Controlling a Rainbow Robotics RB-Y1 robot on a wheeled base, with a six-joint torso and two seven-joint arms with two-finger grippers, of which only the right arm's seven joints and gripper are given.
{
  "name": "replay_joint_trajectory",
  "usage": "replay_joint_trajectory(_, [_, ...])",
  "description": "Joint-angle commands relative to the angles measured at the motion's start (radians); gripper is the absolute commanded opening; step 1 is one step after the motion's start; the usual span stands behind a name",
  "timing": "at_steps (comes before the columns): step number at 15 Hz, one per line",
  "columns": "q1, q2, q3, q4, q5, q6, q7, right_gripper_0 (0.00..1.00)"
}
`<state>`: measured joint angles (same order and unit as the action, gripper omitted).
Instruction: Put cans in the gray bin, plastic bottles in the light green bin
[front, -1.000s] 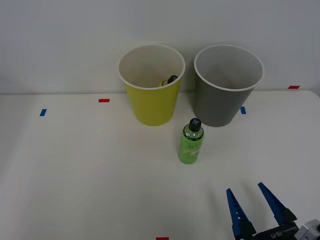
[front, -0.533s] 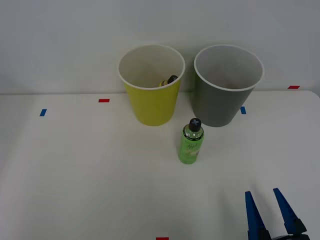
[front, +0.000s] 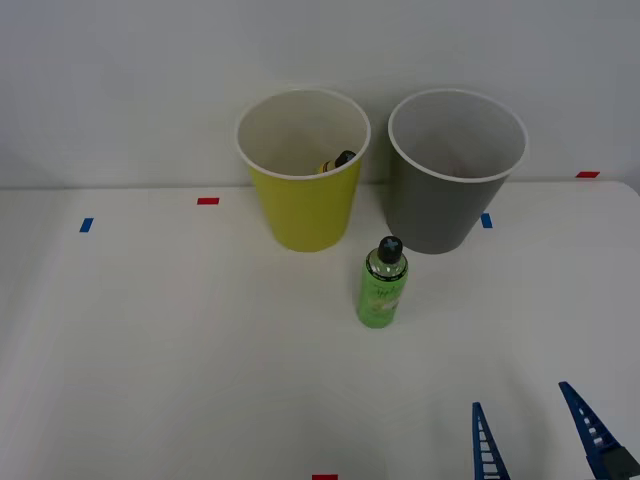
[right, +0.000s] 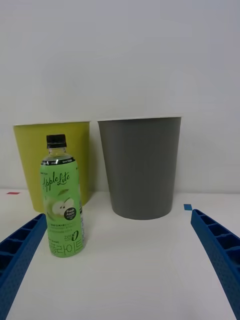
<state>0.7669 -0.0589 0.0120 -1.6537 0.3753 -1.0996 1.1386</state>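
Observation:
A small green plastic bottle (front: 381, 285) with a black cap stands upright on the white table, just in front of the gap between the two bins; its pale label shows in the wrist view (right: 63, 200). The light green bin (front: 302, 170) stands behind it to the left, with a dark-capped yellowish bottle (front: 338, 162) lying inside. The gray bin (front: 455, 170) stands at the right (right: 140, 167). My right gripper (front: 535, 440) is open near the table's front right edge, well short of the green bottle, with nothing between its blue fingers (right: 217, 252).
The white table (front: 150, 330) carries small red tape marks (front: 208, 201) and blue tape marks (front: 86, 225). A plain wall rises right behind the bins. The table's right edge lies well to the right of the gray bin.
My right gripper has drawn back toward the front right edge of the table and its fingers have stayed wide open. The bottle and bins have not moved.

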Motion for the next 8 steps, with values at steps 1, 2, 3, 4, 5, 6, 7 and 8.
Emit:
replay_joint_trajectory(1, [-0.012, 0.022, -0.075, 0.0, 0.112, -0.04, -0.155, 1.0])
replay_joint_trajectory(2, [-0.015, 0.028, -0.092, 0.0, 0.134, -0.043, -0.195, 1.0])
replay_joint_trajectory(3, [-0.018, 0.03, -0.098, 0.0, 0.14, -0.043, -0.207, 1.0])
replay_joint_trajectory(4, [-0.017, 0.031, -0.096, 0.0, 0.142, -0.043, -0.206, 1.0])
replay_joint_trajectory(5, [-0.014, 0.031, -0.092, 0.0, 0.143, -0.043, -0.201, 1.0])
replay_joint_trajectory(6, [-0.011, 0.031, -0.093, -0.001, 0.155, -0.043, -0.201, 1.0])
replay_joint_trajectory(7, [-0.009, 0.028, -0.093, 0.0, 0.16, -0.051, -0.2, 1.0])
replay_joint_trajectory(8, [-0.006, 0.025, -0.098, 0.0, 0.163, -0.057, -0.201, 1.0])
